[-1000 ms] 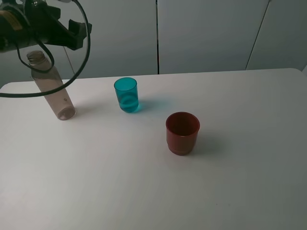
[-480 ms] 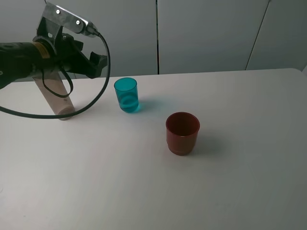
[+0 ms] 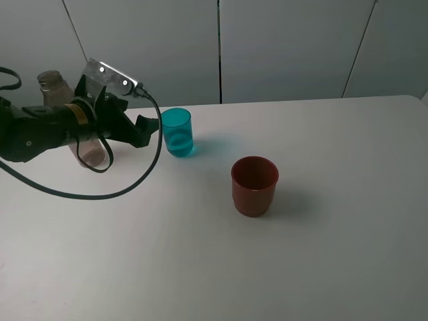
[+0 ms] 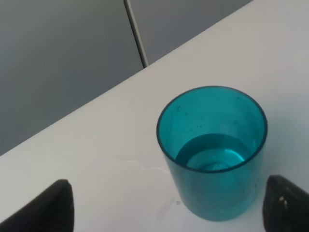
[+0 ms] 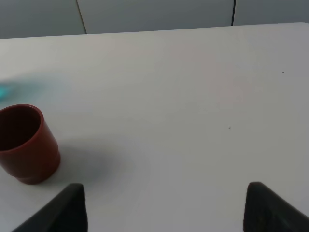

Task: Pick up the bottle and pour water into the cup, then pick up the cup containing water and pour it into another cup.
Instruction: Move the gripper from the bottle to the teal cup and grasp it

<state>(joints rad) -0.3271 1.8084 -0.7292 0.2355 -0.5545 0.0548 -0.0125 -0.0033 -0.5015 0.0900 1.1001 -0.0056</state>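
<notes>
My left gripper [image 4: 169, 205], jaws wide, faces the small translucent teal plastic tumbler [image 4: 212, 150]. I would straddle it mid-height, then close gently.

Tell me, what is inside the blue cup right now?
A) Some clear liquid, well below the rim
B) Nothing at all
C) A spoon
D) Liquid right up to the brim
A: the close view from the left arm looks down into the blue cup and shows a pool of clear liquid in its lower part, with bare wall above it and nothing else inside.
</notes>
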